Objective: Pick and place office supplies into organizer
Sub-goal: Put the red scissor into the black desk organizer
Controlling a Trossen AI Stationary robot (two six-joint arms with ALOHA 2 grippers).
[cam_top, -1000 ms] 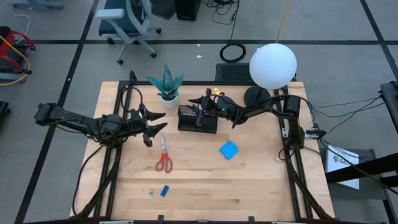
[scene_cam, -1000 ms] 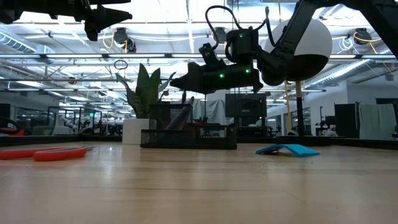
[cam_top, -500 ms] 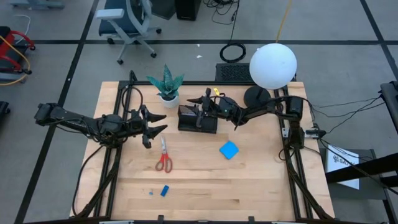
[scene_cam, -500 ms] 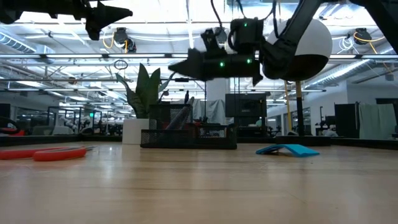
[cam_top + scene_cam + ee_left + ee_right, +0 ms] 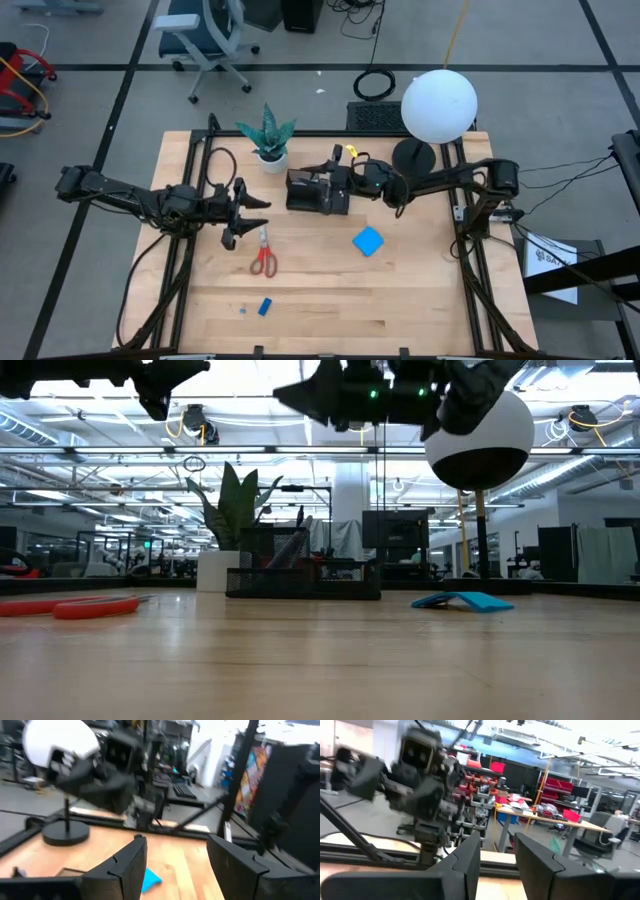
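Resting on table: one scissors [image 5: 263, 251], one notepad [image 5: 368, 241], both grippers' jaws parted, empty.

A wooden table [image 5: 400, 290] fills the middle of the floor. A small green plant [image 5: 267, 133] in a white pot stands near the table's far edge. A lamp with a big white ball [image 5: 439, 104] and a round black base [image 5: 411, 154] stands to the right of the plant, near the table's far right corner. A blue office chair [image 5: 205, 32] and a coiled black cable [image 5: 375, 83] are on the grey floor beyond the table.
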